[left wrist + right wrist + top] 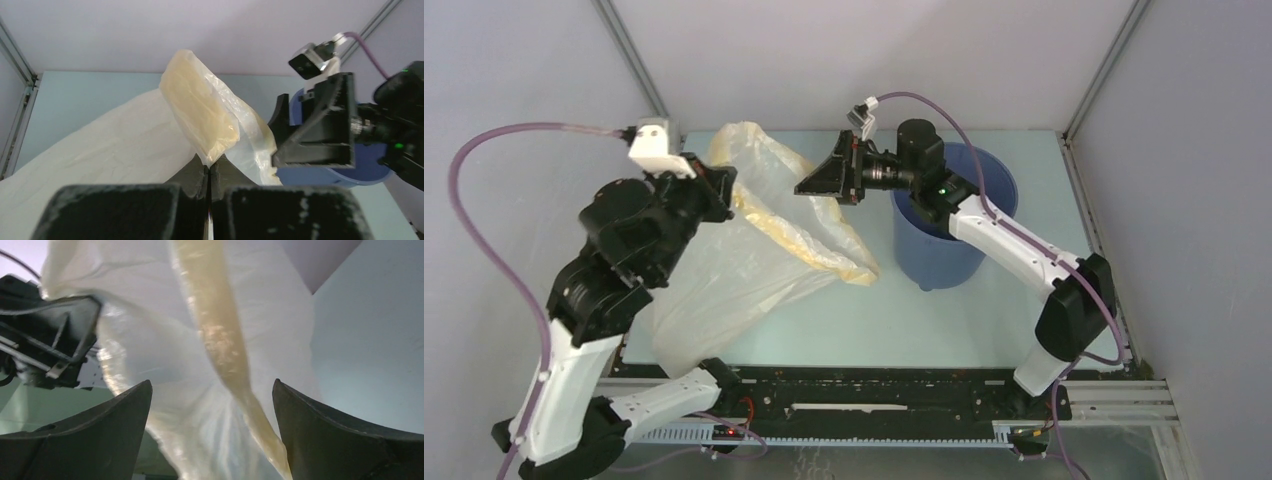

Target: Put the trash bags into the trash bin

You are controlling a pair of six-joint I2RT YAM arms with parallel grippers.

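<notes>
Black and matte with a faintly grainy surface, the wedge-shaped fingers of the left gripper (209,169) are pressing flat together with no gap, pinching a folded stretch of the thin, crinkly, translucent whitish plastic trash bag (744,270) at its yellowish rim. From that pinch the film is rising in a glossy, creased peak and then hanging down in soft wrinkles above the smooth pale blue-green table (984,320), with most of its body trailing in the air toward the left arm. The thicker yellow rim is running as a puckered band down across the sheet, its lower end hanging in the air short of the bin. Facing the bag, the right gripper (212,385) is standing wide open, its two curved dark fingers well apart and gripping nothing, with the gathered film and the yellow band hanging in the gap between them. Behind that gripper, the round blue plastic trash bin (954,250), smooth-walled and tapered, is standing upright on the table, partly covered by the right arm's wrist; the bag is hanging wholly outside it.
</notes>
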